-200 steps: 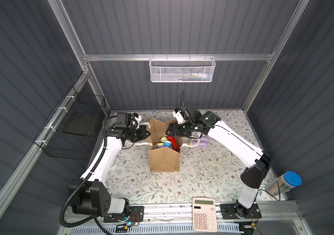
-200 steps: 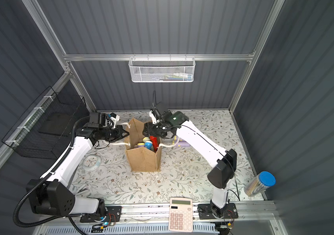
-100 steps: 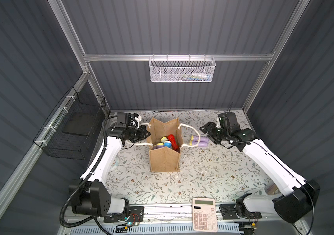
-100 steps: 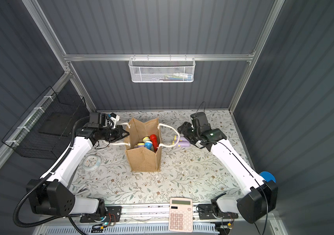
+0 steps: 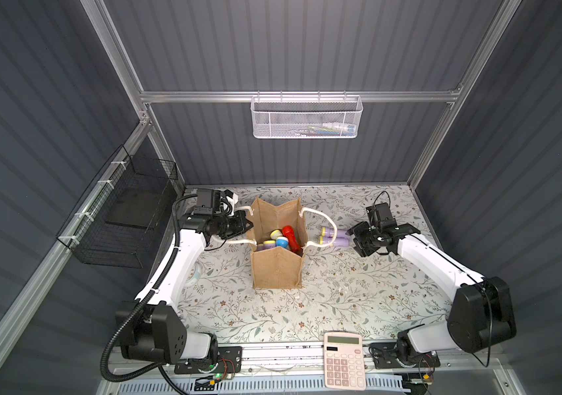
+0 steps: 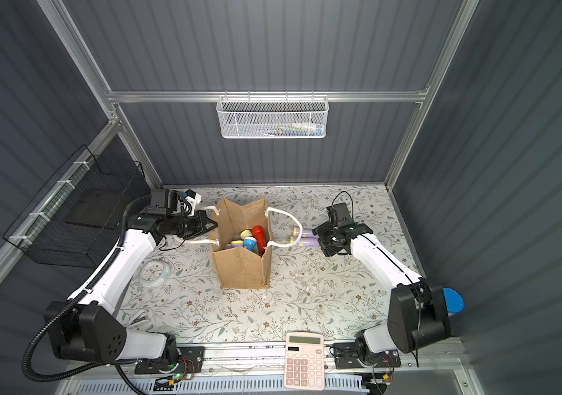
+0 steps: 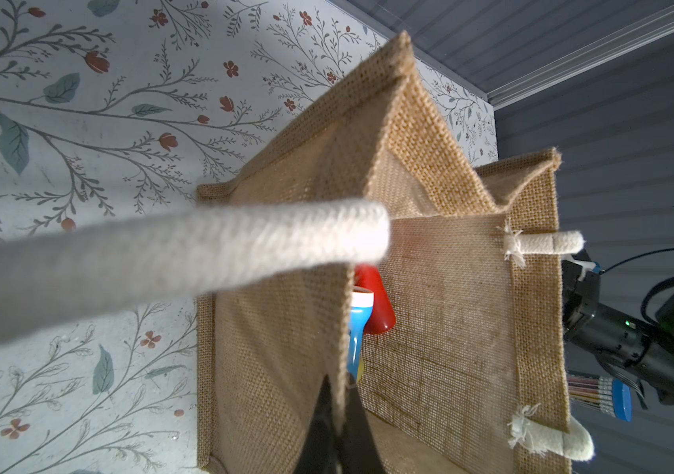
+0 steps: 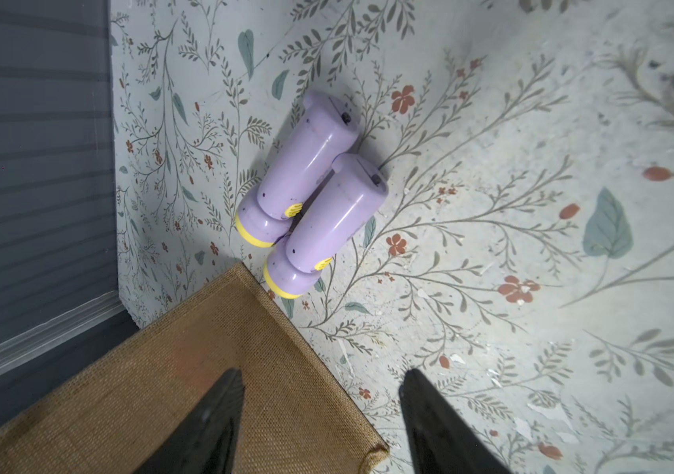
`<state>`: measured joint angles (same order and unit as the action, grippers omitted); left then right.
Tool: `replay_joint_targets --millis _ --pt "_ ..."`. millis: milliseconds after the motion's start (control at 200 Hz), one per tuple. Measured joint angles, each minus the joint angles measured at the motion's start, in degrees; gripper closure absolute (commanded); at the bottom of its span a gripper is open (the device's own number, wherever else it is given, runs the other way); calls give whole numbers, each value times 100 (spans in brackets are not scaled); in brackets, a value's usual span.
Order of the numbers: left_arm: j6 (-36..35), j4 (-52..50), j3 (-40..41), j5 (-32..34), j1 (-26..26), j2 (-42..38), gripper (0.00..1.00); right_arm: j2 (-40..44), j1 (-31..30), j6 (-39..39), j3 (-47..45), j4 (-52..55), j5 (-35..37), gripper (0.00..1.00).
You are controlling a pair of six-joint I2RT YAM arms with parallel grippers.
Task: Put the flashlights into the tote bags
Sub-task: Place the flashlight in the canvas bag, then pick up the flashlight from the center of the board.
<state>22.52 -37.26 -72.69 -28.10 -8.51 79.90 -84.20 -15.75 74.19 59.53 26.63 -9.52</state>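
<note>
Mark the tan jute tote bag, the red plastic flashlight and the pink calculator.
tan jute tote bag (image 5: pixel 277 270): a top view, front wall.
red plastic flashlight (image 5: pixel 290 237): a top view, body.
pink calculator (image 5: pixel 344 366): a top view, keypad.

Robotics laboratory cell: aluminium frame (image 5: pixel 187 96) and grey ribbed wall panels (image 5: pixel 290 44) enclose a floral table (image 5: pixel 341 301) carrying left arm (image 5: pixel 183 263) and right arm (image 5: pixel 433 263).

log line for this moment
left gripper: shut on tote bag wall | right gripper: open, empty | lilac flashlights: two on table beside tote bag
</note>
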Motion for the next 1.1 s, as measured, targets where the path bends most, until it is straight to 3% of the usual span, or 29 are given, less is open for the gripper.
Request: replay_joint_targets --millis 685,1100 --pt "-50 4 -2 2 0 55 100 -2017 35 680 929 -365 -398 40" --pt "-111 4 -2 7 0 105 100 -2406 35 813 994 -302 -535 43"
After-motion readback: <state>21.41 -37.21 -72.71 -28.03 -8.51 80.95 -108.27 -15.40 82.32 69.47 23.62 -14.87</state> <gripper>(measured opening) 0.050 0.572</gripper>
